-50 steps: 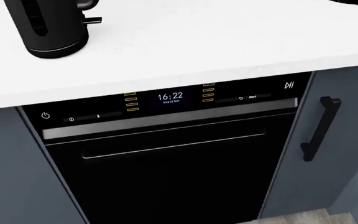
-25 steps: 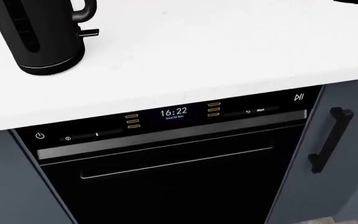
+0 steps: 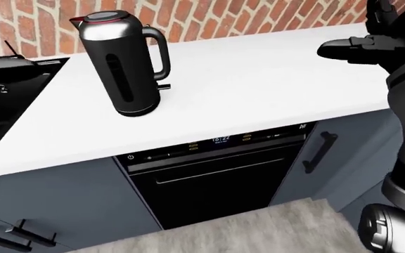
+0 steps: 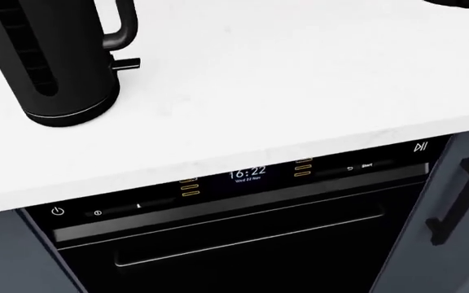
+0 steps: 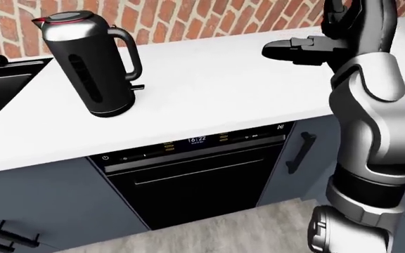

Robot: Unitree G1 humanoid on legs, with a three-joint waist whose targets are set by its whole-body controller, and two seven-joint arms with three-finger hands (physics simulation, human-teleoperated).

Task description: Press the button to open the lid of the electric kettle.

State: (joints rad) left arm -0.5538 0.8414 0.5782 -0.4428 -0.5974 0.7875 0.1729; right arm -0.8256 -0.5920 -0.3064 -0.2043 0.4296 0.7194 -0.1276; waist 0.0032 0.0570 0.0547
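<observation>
**Ana:** Brick wall (image 3: 258, 16) up top, white worktop (image 3: 258, 89) below it, and the built-in oven (image 5: 195, 179) under that. Where is the kettle?

**Ben:** The electric kettle (image 3: 121, 63) stands upright at the left of the worktop, handle (image 3: 159, 50) turned to the view's right, lid (image 3: 102, 19) shut. The right hand (image 5: 297, 51) hovers over the worktop well apart from it, fingers stretched out flat, pinching nothing. No left hand shows.

**Ana:** What could go wrong?

**Ben:** The reach is long. If the arm sweeps leftward low, I judge it could strike the handle or body and shove or tip the kettle, which sits near the sink (image 3: 5, 95). A flat hand may also press the lid instead of the button, and I cannot pick the button out from here; it may lie at the handle's top.

**Ana:** Any writing?

**Ben:** The oven's display (image 4: 248, 173) reads 16:22, with a small date line beneath, possibly "Wed 22 Nov". "Start" (image 4: 367, 165) sits to its right. No brand on the kettle.
</observation>
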